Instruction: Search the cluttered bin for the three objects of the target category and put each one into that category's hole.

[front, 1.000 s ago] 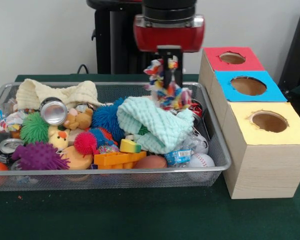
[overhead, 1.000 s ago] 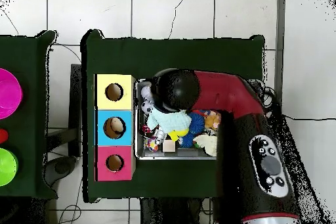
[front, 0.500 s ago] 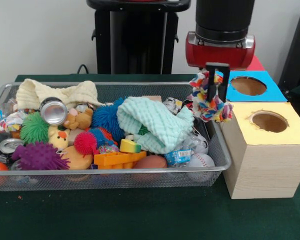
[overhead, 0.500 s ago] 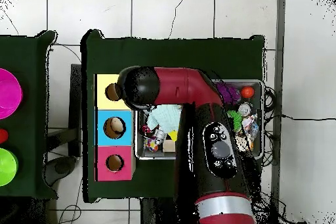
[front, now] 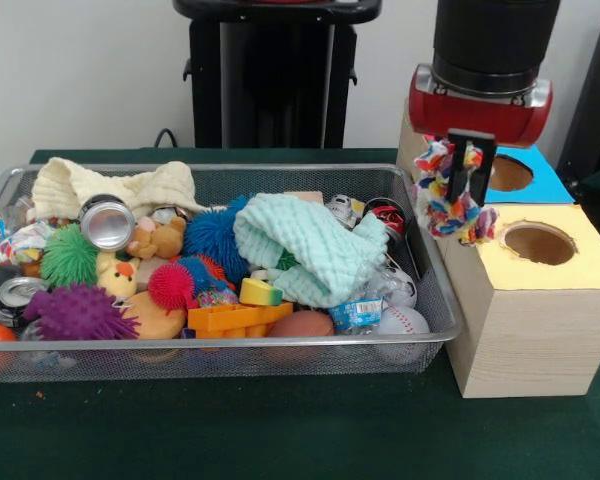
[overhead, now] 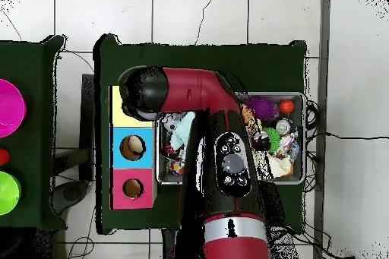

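Now pincer (front: 467, 165) gripping rope toy (front: 450, 195), over yellow box (front: 540, 290) edge

Seen from above, the red and black arm (overhead: 220, 142) reached across the wire bin (overhead: 298, 176) on the green desk (overhead: 197, 62), its black wrist end (overhead: 144, 93) lying over the yellow box (overhead: 120, 115). Beside that stood the blue box (overhead: 118, 147) and the pink box (overhead: 118, 189), each with a round hole. Mixed toys filled the bin's uncovered end.
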### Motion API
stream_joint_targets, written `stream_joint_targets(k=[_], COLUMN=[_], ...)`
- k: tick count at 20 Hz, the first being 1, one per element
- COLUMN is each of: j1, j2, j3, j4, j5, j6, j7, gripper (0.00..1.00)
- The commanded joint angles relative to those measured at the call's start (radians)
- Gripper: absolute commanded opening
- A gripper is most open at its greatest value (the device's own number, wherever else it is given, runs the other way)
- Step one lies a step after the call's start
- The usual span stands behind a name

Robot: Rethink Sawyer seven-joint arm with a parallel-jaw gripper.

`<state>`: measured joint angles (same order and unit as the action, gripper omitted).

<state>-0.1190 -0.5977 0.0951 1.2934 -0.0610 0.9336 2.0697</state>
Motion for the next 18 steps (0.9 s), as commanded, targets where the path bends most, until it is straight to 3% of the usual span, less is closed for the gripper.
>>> stream_joint_targets(k=[1,5,11,13,18], j1=[0.05,0.079,0.125,0.129,0.141], j2=[0.057,0.11,0.206,0.238,0.249], j3=[-0.055,-0.07,-0.104,-0.111,-0.115], j4=[-0.161,-0.186,-0.169,-0.182,-0.125], j5=[0.066,0.073,0.075,0.083,0.145], j6=[0.213,0.155,-0.054,-0.077,-0.08], j7=[0.34,0.382,0.443,0.452,0.495], gripper=[0.0,0.0,0.0,0.0,0.0])
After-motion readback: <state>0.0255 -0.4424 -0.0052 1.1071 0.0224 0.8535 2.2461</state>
